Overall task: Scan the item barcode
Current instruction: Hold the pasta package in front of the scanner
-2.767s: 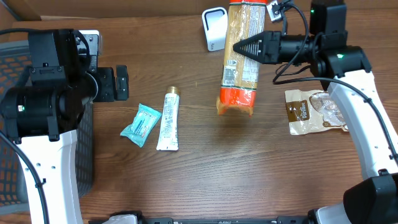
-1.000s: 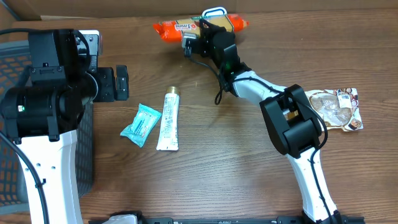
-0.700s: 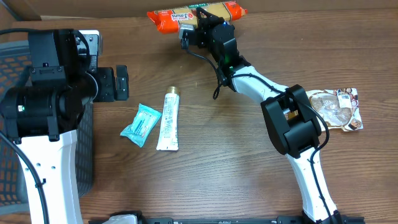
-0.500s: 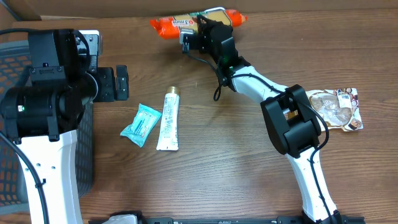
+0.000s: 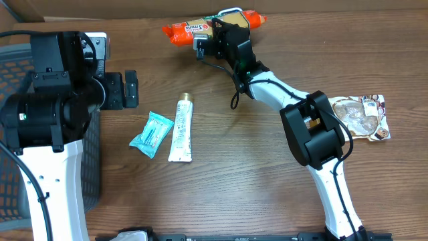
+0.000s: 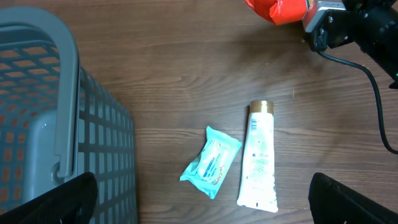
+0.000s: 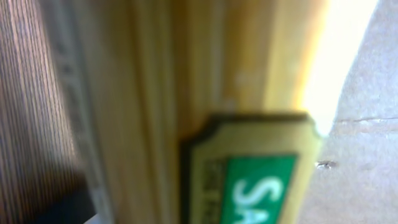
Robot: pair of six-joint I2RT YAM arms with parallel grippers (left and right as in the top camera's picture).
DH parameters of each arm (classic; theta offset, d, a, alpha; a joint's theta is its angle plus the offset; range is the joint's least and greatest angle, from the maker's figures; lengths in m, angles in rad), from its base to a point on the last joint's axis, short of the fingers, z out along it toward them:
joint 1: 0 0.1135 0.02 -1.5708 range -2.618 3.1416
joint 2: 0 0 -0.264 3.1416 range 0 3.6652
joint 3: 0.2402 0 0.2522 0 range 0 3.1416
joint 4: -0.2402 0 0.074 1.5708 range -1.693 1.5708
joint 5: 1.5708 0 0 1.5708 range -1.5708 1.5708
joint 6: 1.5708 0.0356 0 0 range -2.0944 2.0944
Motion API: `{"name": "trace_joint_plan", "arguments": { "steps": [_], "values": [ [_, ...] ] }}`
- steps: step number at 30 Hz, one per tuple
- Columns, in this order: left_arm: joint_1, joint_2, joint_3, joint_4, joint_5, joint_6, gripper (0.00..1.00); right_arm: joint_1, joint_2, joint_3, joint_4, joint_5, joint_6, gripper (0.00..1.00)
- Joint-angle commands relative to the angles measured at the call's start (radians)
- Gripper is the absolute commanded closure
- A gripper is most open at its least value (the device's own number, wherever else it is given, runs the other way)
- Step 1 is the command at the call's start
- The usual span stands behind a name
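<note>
Grey mesh basket (image 6: pixel 67 99) stands near left, its inside hidden. Beside it the left gripper (image 5: pixel 122 90) hangs with jaws spread wide. Mid-table, a teal packet (image 5: pixel 152 134) lies beside a white tube (image 5: pixel 180 130). At the far edge, the right gripper (image 5: pixel 217 37) clamps the orange-ended pasta packet (image 5: pixel 184 30).

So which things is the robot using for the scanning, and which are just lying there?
In the job: long yellow packet with orange ends, held by the right gripper; small white scanner, mostly hidden by it.

Just lying about: small teal packet; white tube with gold cap; brown snack pouch; grey plastic basket.
</note>
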Motion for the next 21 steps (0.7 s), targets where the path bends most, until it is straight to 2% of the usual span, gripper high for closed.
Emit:
{"name": "trace_joint_plan", "arguments": {
  "steps": [1,9,13,16,21],
  "values": [
    [0.004,0.007,0.006,0.003,-0.006,0.019,0.00,0.003,-0.053,0.056,0.042,-0.002,0.010,0.96],
    [0.004,0.007,0.006,0.003,-0.006,0.019,0.01,-0.006,-0.234,0.056,-0.031,0.031,0.275,0.96],
    [0.004,0.007,0.006,0.003,-0.006,0.019,0.00,-0.006,-0.381,0.056,-0.223,0.039,0.450,0.96],
    [0.004,0.007,0.006,0.003,-0.006,0.019,0.01,-0.013,-0.515,0.056,-0.423,0.014,0.688,0.96],
    [0.004,0.007,0.006,0.003,-0.006,0.019,0.00,-0.089,-0.703,0.056,-0.742,-0.241,1.073,0.96]
  ]
}}
